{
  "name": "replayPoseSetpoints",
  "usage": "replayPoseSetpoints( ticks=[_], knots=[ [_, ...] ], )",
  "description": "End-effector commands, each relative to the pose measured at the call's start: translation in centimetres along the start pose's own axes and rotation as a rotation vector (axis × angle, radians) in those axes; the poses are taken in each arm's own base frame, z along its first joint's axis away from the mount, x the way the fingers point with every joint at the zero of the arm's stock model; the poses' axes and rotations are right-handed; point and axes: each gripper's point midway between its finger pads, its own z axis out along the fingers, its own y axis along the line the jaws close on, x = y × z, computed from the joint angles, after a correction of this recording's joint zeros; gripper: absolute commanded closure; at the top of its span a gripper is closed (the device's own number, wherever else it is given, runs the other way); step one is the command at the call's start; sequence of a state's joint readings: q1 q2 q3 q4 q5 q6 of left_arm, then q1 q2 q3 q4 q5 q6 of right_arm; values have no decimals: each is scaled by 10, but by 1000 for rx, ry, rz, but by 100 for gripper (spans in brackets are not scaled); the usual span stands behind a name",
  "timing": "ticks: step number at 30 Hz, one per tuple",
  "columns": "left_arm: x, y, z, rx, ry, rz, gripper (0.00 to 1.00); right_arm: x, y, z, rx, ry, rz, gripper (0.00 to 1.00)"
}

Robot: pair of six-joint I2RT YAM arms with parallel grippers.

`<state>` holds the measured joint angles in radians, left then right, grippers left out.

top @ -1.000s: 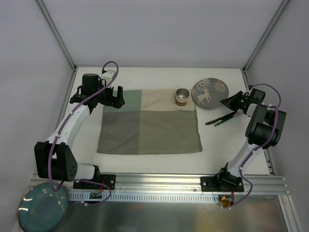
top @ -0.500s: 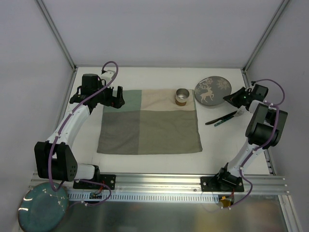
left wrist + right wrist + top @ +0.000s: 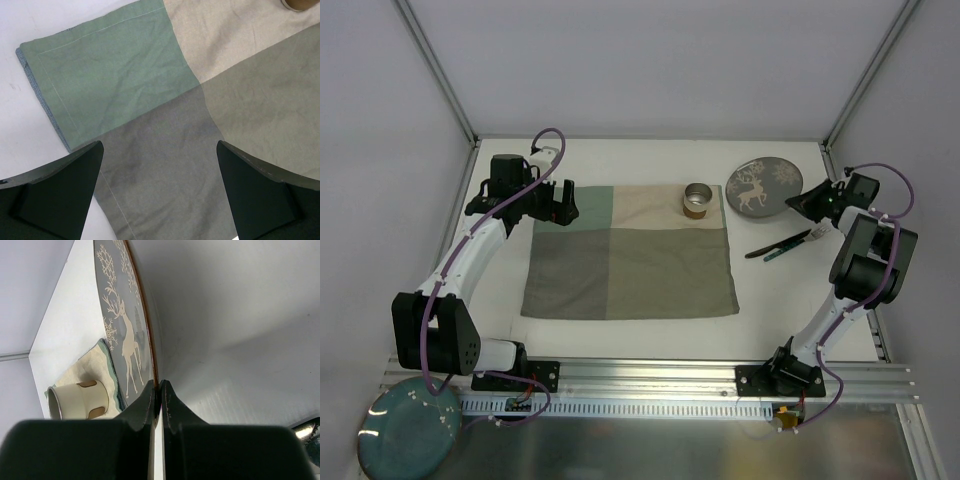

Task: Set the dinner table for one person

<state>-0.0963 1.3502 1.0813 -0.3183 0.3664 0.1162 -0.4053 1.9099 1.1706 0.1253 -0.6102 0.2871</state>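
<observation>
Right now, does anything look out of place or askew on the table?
A teal plate sits off the dinner table, beyond the near rail, at the near-left corner. The cutlery lies slanted, right of the patchwork mat.

Lab enclosure: white walls point(image 3: 660, 60), aluminium frame point(image 3: 435, 70)

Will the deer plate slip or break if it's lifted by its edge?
Likely stiff: the deer plate shows no bend though the right gripper pinches only its rim. Its smooth face looks slippery, so it may slide out. Probably ceramic, so breakable.
</observation>
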Motion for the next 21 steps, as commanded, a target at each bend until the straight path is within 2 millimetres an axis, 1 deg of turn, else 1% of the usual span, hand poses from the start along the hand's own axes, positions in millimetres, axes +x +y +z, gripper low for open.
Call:
replayPoseSetpoints(
  ticks=[1, 10, 16, 21],
  knots=[
    [-4, -2, 1, 20, -21, -8, 1, -58, 75, -32, -193, -146, -125, 100],
    [-7, -2, 0, 19, -33, 1, 1, -77, 97, -49, -229, -191, -142, 100],
    [-6, -2, -1, 18, -33, 1, 1, -83, 105, -57, -242, -209, -144, 100],
    [-5, -2, -1, 17, -34, 3, 1, -90, 116, -65, -260, -228, -152, 100]
  ],
)
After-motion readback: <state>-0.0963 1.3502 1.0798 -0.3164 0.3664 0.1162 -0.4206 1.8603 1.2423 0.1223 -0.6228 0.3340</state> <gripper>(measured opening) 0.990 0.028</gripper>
